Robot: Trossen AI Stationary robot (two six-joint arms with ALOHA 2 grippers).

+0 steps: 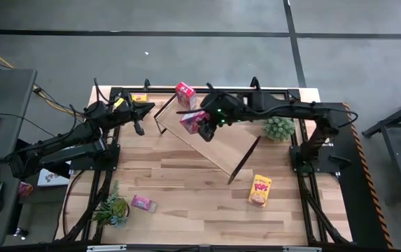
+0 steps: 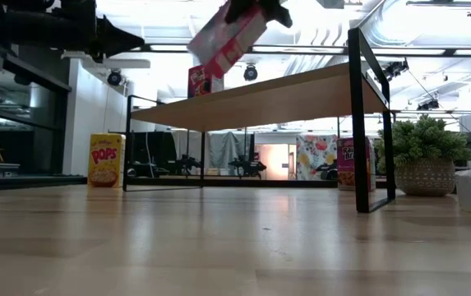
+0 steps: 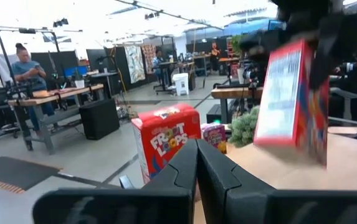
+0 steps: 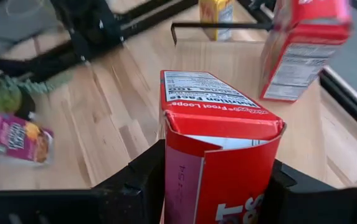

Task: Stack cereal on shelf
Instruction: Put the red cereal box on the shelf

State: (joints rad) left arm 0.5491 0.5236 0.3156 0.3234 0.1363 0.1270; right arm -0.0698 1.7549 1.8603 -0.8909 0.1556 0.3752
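Observation:
My right gripper [image 1: 205, 124] is shut on a red cereal box [image 2: 227, 37] and holds it in the air above the shelf [image 1: 207, 143], a light-wood board on black end frames set slantwise on the table. A second red cereal box [image 1: 185, 94] stands upright on the shelf's far left end. A yellow cereal box [image 1: 259, 190] lies on the table near the right side, and a pink one [image 1: 143, 204] lies near the left. My left gripper [image 1: 139, 120] waits shut, left of the shelf, holding nothing. My right gripper pinches the red box near one end [image 4: 184, 155], with one finger [image 4: 138, 180] on each of its two broad faces. The fingers slant down from above. The box is lifted clear of the shelf and hangs tilted below the fingers [image 2: 219, 45].
A potted plant [image 1: 278, 128] stands by the shelf's right end and another [image 1: 110, 208] sits at the near left corner. A small yellow box [image 1: 138, 98] stands by the far edge. Bare tabletop lies along the near side. A person [image 3: 32, 68] sits in the room beyond.

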